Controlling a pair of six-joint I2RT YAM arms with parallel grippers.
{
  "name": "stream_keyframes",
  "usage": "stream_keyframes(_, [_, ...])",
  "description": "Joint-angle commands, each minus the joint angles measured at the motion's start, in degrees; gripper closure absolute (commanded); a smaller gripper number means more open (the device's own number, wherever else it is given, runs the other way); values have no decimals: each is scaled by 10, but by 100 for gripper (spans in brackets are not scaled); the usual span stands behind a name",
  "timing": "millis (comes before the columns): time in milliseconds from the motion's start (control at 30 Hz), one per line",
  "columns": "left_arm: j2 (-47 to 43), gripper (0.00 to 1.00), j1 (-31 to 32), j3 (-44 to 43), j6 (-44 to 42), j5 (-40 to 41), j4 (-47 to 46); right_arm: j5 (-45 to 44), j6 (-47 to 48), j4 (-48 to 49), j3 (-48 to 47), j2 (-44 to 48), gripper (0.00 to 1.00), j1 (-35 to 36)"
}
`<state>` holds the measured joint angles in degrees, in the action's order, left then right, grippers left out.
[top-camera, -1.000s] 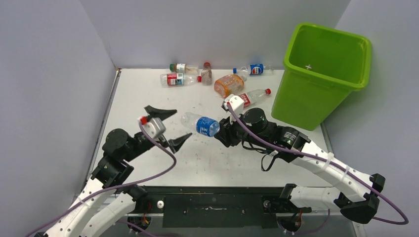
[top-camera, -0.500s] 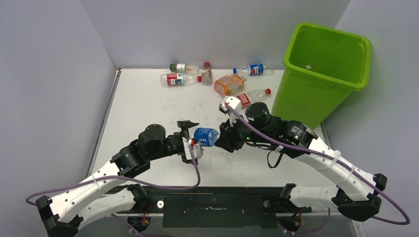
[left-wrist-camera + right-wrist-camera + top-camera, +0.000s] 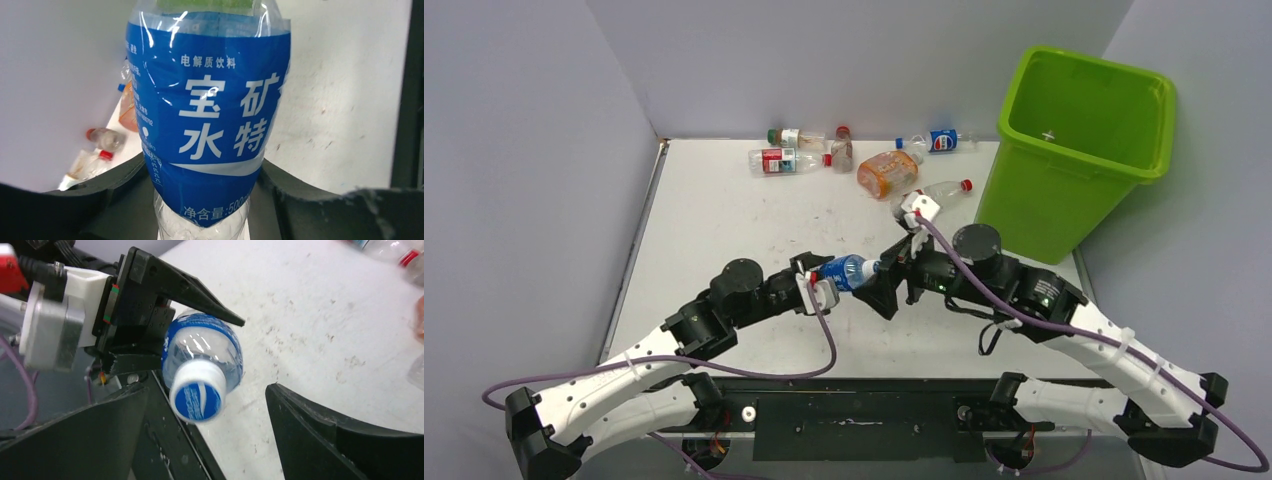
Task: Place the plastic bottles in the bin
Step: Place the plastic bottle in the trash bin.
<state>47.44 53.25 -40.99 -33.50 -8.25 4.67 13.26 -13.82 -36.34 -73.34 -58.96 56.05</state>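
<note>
A clear bottle with a blue label (image 3: 844, 270) hangs over the middle of the table, cap pointing right. My left gripper (image 3: 820, 283) is shut on its base end; in the left wrist view the bottle (image 3: 210, 115) fills the frame between the two black fingers (image 3: 117, 182). My right gripper (image 3: 886, 282) stands open around the white-and-blue cap (image 3: 196, 394), neither finger touching it. Several more plastic bottles lie at the back of the table: a red-labelled one (image 3: 772, 160), an orange one (image 3: 887, 172) and a Pepsi one (image 3: 939, 140). The lime-green bin (image 3: 1159, 130) stands at the far right.
A clear bottle with a red cap (image 3: 944, 190) lies just left of the bin's base, behind the right wrist. Grey walls close the table at the back and on both sides. The table's black front rail (image 3: 854, 405) runs between the arm bases.
The right gripper held the blue-labelled bottle and has opened off it. The left arm swung in from the left and shut on the bottle's base end.
</note>
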Motion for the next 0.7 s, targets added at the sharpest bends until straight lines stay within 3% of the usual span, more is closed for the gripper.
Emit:
stream_keyframes(0, [-9, 71, 4, -9, 172, -36, -116, -87, -41, 238, 102, 115, 6, 6])
stream_keyframes(100, [8, 75, 6, -18, 290, -57, -141, -129, -55, 386, 194, 173, 3, 6])
stream_keyframes(200, [27, 80, 9, -30, 368, -63, -146, -171, -69, 471, 245, 186, 2, 7])
stream_keyframes(400, [44, 85, 18, -42, 405, -51, -127, -182, -90, 583, 281, 156, 5, 9])
stream_keyframes(500, [45, 85, 20, -48, 406, -45, -116, -175, -95, 585, 266, 120, 9, 15])
stream_keyframes(567, [42, 85, 20, -50, 406, -42, -115, -172, -97, 580, 258, 100, 13, 22])
stream_keyframes(667, [34, 85, 20, -48, 406, -29, -116, -171, -94, 564, 249, 84, 33, 34])
